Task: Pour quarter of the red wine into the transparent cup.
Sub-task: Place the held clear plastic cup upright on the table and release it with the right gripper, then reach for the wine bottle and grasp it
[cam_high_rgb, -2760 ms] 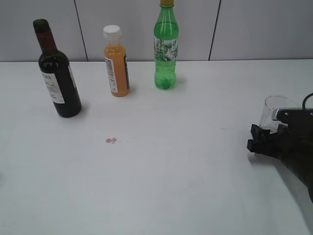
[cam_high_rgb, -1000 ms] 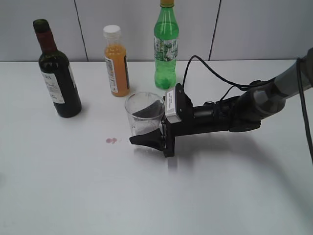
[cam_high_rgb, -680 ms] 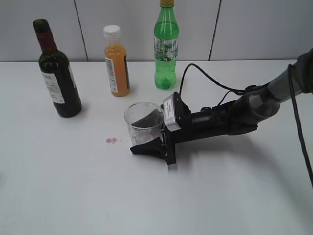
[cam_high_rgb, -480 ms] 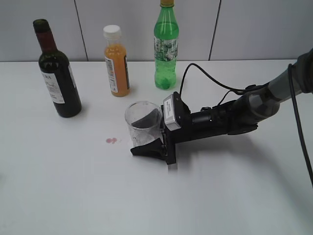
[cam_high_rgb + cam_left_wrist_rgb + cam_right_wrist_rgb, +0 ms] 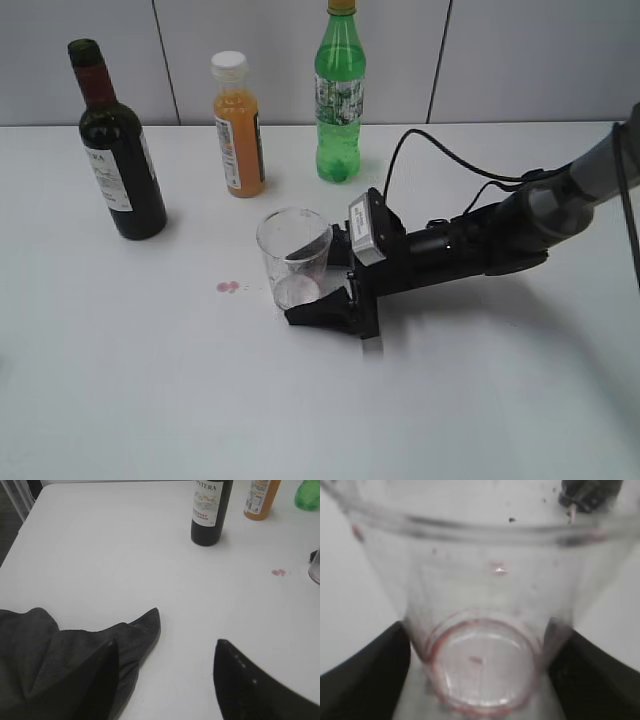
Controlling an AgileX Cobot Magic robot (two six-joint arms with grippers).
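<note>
Cup [image 5: 293,256] is standing upright mid-table, right of the wine bottle [image 5: 113,145], with the right gripper [image 5: 322,283] sitting spread around its base. Left gripper [image 5: 162,650] is hovering with fingers apart, holding nothing. Cup [image 5: 480,625] is filling the right wrist view between both fingers [image 5: 362,667].

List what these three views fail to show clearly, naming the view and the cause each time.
- Green soda bottle: cap cut off by the exterior view's top edge.
- Wine bottle: neck cut off in the left wrist view.
- Left gripper: absent from the exterior view.
- Right gripper: blurred; contact with the transparent cup unclear.
</note>
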